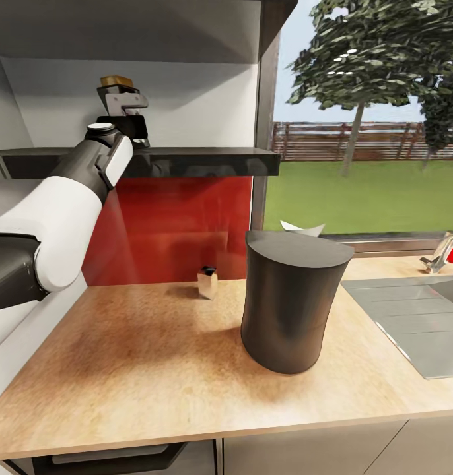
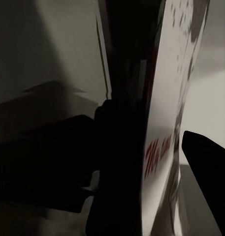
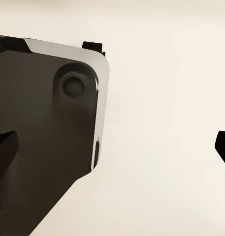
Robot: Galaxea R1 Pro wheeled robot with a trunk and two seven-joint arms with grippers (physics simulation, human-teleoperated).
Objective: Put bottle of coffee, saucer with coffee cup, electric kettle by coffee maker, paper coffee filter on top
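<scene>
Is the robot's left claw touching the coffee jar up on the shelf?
Cannot tell. In the head view the left claw sits right at the bottle of coffee on the kitchen shelf, hiding any contact. The left wrist view is too dark.

Pretty clearly a home kitchen: wood-look countertop [image 1: 154, 356] with an inset steel sink [image 1: 411, 323] and tap [image 1: 439, 254]. There's a red backsplash [image 1: 180, 224], plus a window [image 1: 372, 119] onto a lawn.

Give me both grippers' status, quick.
Left gripper: at the bottle of coffee on the kitchen shelf; grasp cannot be told.
Right gripper: jaws open, empty.
</scene>
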